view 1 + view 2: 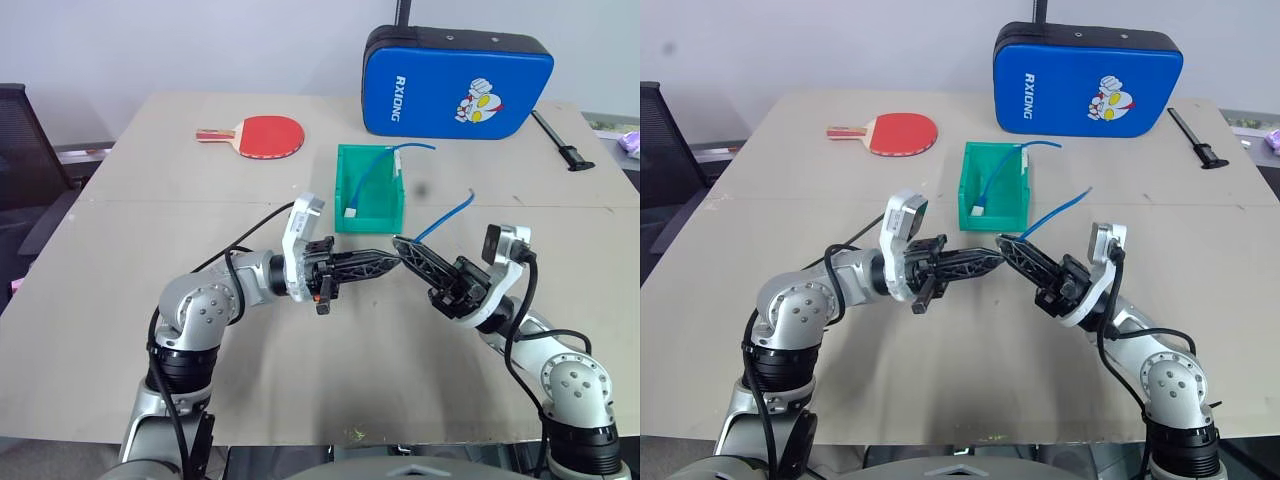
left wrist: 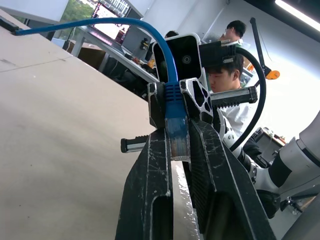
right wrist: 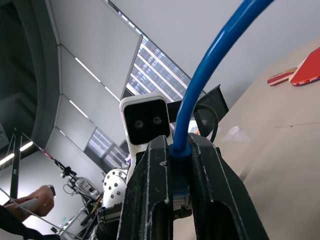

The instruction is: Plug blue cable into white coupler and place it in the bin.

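Observation:
The blue cable [image 1: 446, 214] rises from between my two grippers, which meet tip to tip above the table's middle, and ends free in the air to the right. My left gripper [image 1: 393, 262] is shut on the cable's blue-clear plug [image 2: 177, 137]. Just behind the plug, my right gripper [image 1: 402, 243] is shut on the cable's boot [image 3: 180, 152]. The green bin [image 1: 343, 190] stands just beyond the grippers. The white coupler is hidden.
Inside the bin lies a second blue cable [image 1: 368, 175] tipped with a white block [image 1: 351, 211]. A red paddle [image 1: 268, 135], a blue padded case [image 1: 455, 82] and a black tool [image 1: 563, 140] lie at the back. A person [image 2: 232, 75] sits beyond the table.

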You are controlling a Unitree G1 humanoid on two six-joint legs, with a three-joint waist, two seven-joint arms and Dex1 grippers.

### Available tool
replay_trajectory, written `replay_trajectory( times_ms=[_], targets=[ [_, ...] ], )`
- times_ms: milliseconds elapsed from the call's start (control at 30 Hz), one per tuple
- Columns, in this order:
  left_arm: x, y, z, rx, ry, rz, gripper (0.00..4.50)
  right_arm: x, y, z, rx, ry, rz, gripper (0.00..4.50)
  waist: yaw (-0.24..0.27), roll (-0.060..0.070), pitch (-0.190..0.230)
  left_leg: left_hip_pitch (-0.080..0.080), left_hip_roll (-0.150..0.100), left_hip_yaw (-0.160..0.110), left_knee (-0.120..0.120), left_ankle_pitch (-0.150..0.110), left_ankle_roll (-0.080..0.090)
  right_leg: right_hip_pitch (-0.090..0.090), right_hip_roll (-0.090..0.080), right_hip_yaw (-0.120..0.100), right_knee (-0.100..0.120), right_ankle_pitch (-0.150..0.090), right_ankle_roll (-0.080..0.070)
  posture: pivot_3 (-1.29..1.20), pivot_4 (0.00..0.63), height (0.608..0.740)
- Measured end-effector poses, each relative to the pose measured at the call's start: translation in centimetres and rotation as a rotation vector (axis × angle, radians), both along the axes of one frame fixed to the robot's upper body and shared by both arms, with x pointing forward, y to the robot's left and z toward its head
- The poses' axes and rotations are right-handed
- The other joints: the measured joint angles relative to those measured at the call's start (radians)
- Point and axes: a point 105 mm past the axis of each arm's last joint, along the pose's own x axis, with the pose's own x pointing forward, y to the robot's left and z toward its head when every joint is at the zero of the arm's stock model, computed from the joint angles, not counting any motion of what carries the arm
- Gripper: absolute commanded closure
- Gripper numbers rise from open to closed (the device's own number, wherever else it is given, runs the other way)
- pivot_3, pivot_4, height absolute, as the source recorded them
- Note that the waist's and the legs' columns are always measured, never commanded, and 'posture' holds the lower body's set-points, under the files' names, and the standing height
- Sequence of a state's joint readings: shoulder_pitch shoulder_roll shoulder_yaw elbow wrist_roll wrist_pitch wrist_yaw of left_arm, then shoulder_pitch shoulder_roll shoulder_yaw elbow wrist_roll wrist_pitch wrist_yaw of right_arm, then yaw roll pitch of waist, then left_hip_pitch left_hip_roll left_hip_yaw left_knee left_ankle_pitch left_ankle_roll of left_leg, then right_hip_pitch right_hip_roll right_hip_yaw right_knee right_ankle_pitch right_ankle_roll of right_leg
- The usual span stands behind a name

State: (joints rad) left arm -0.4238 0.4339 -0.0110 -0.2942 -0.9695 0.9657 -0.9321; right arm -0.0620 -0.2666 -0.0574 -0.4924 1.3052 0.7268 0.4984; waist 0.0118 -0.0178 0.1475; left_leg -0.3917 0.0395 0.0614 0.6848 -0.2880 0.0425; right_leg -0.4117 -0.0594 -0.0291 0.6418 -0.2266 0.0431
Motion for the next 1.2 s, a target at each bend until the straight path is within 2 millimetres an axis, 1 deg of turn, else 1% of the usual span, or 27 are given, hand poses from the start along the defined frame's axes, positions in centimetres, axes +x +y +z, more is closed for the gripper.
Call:
replay_trajectory(
  times_ms=[233, 300, 400, 433, 500, 533, 567, 600, 667, 733, 800, 867, 900, 933, 967, 1033, 1133, 1200],
  targets=[
    [0.2, -0.2, -0.1, 0.0, -0.017, 0.011, 4.5, 0.0, -0.1, 0.0, -0.017, -0.003, -0.001, 4.46, 0.0, 0.0, 0.0, 0.0, 0.0, 0.0, 0.0, 0.0, 0.0, 0.0, 0.0, 0.0, 0.0, 0.0, 0.0, 0.0, 0.15, 0.728],
    [0.2, -0.3, -0.1, -0.003, -0.037, 0.018, 3.46, 0.1, -0.1, 0.0, -0.022, -0.007, -0.001, 4.5, 0.0, 0.0, 0.0, 0.0, 0.0, 0.0, 0.0, 0.0, 0.0, 0.0, 0.0, 0.0, 0.0, 0.0, 0.0, 0.0, 0.15, 0.728],
    [0.3, -0.1, -0.7, 0.007, -0.03, 0.035, 2.18, 0.0, 0.1, 0.0, -0.023, -0.007, 0.01, 4.5, 0.0, 0.0, 0.0, 0.0, 0.0, 0.0, 0.0, 0.0, 0.0, 0.0, 0.0, 0.0, 0.0, 0.0, 0.0, 0.0, 0.15, 0.728],
    [0.2, -0.1, -1.0, 0.009, -0.017, 0.036, 1.57, -0.1, 0.2, 0.1, -0.022, -0.013, 0.018, 4.5, 0.0, 0.0, 0.0, 0.0, 0.0, 0.0, 0.0, 0.0, 0.0, 0.0, 0.0, 0.0, 0.0, 0.0, 0.0, 0.0, 0.15, 0.728],
    [0.1, 0.0, -1.3, 0.01, -0.007, 0.041, 0.64, -0.1, 0.2, 0.2, -0.022, -0.017, 0.02, 4.5, 0.0, 0.0, 0.0, 0.0, 0.0, 0.0, 0.0, 0.0, 0.0, 0.0, 0.0, 0.0, 0.0, 0.0, 0.0, 0.0, 0.15, 0.728],
    [0.2, 0.0, -1.3, 0.008, -0.004, 0.046, 0.24, -0.1, 0.2, 0.2, -0.022, -0.019, 0.021, 4.5, 0.0, 0.0, 0.0, 0.0, 0.0, 0.0, 0.0, 0.0, 0.0, 0.0, 0.0, 0.0, 0.0, 0.0, 0.0, 0.0, 0.15, 0.728],
    [0.2, 0.1, -1.4, 0.006, 0.002, 0.053, 0.06, -0.1, 0.3, 0.3, -0.022, -0.023, 0.023, 4.5, 0.0, 0.0, 0.0, 0.0, 0.0, 0.0, 0.0, 0.0, 0.0, 0.0, 0.0, 0.0, 0.0, 0.0, 0.0, 0.0, 0.15, 0.728],
    [0.2, 0.2, -1.4, 0.003, 0.009, 0.06, 0.06, -0.1, 0.3, 0.4, -0.021, -0.026, 0.024, 4.5, 0.0, 0.0, 0.0, 0.0, 0.0, 0.0, 0.0, 0.0, 0.0, 0.0, 0.0, 0.0, 0.0, 0.0, 0.0, 0.0, 0.15, 0.728],
    [-0.6, 1.1, -1.9, 0.01, 0.036, 0.072, 0.06, -0.1, 0.3, 0.5, -0.023, -0.031, 0.029, 4.5, -0.004, 0.0, 0.0, 0.0, 0.001, 0.0, -0.001, 0.0, 0.0, -0.001, 0.0, 0.001, 0.0, 0.0, 0.0, 0.0, 0.15, 0.728],
    [-2.2, 2.2, -3.1, 0.049, 0.068, 0.095, 0.06, 0.1, 0.1, 0.5, -0.041, -0.041, 0.017, 4.5, -0.014, 0.0, 0.0, 0.0, 0.002, 0.001, -0.002, 0.0, 0.0, -0.001, -0.001, 0.001, -0.001, 0.0, 0.0, 0.0, 0.15, 0.728],
    [-3.0, 2.9, -4.0, 0.078, 0.083, 0.171, 0.06, 0.6, -0.4, 0.3, -0.077, -0.064, -0.028, 4.5, -0.015, 0.001, 0.0, -0.001, 0.003, 0.0, -0.002, 0.0, 0.0, -0.002, -0.002, 0.001, -0.001, 0.0, 0.0, 0.0, 0.15, 0.728],
    [-3.0, 3.3, -4.5, 0.098, 0.059, 0.278, 0.06, 1.3, -0.8, -0.2, -0.118, -0.084, -0.078, 4.5, -0.009, 0.001, 0.0, -0.002, 0.002, -0.001, -0.002, 0.0, 0.0, -0.002, -0.003, 0.0, -0.001, 0.0, 0.0, 0.0, 0.15, 0.728],
    [-2.5, 3.7, -4.6, 0.108, 0.006, 0.4, 0.06, 1.7, -1.0, -0.5, -0.15, -0.105, -0.11, 4.5, -0.004, 0.001, 0.0, -0.002, 0.002, -0.001, -0.002, 0.0, 0.0, -0.002, -0.003, 0.0, -0.001, -0.001, -0.002, 0.0, 0.15, 0.728],
    [-2.1, 4.1, -4.7, 0.111, -0.023, 0.477, 0.06, 1.9, -1.2, -0.6, -0.165, -0.12, -0.128, 4.5, -0.001, 0.001, 0.0, -0.001, 0.001, 0.0, -0.002, 0.0, 0.0, -0.002, -0.004, 0.001, -0.001, -0.002, -0.003, 0.0, 0.15, 0.728],
    [-1.8, 4.9, -5.1, 0.141, -0.076, 0.605, 0.06, 2.2, -1.3, -0.8, -0.192, -0.149, -0.153, 4.5, 0.0, 0.0, 0.0, -0.001, 0.001, 0.001, -0.002, 0.0, 0.0, -0.002, -0.004, 0.001, -0.002, -0.002, -0.004, 0.0, 0.15, 0.728],
    [-1.6, 6.7, -6.2, 0.217, -0.139, 0.798, 0.06, 2.6, -1.4, -1.1, -0.237, -0.196, -0.191, 4.5, -0.001, 0.0, 0.0, 0.0, 0.001, 0.002, -0.002, 0.0, 0.0, -0.002, -0.004, 0.003, -0.002, -0.003, -0.004, 0.0, 0.15, 0.728],
    [-2.6, 8.6, -7.5, 0.33, -0.24, 0.989, 0.06, 3.0, -1.2, -1.2, -0.276, -0.263, -0.215, 4.5, 0.0, 0.001, 0.0, 0.0, 0.001, 0.002, -0.002, 0.0, 0.0, -0.002, -0.004, 0.002, -0.002, -0.003, -0.004, 0.0, 0.15, 0.728],
    [-3.1, 9.5, -7.8, 0.343, -0.262, 1.102, 0.06, 3.0, -0.9, -1.1, -0.281, -0.291, -0.215, 4.5, 0.003, 0.001, 0.0, -0.001, 0.002, 0.001, -0.002, 0.0, 0.0, -0.002, -0.004, 0.001, -0.002, -0.003, -0.004, 0.0, 0.15, 0.728]
  ],
)
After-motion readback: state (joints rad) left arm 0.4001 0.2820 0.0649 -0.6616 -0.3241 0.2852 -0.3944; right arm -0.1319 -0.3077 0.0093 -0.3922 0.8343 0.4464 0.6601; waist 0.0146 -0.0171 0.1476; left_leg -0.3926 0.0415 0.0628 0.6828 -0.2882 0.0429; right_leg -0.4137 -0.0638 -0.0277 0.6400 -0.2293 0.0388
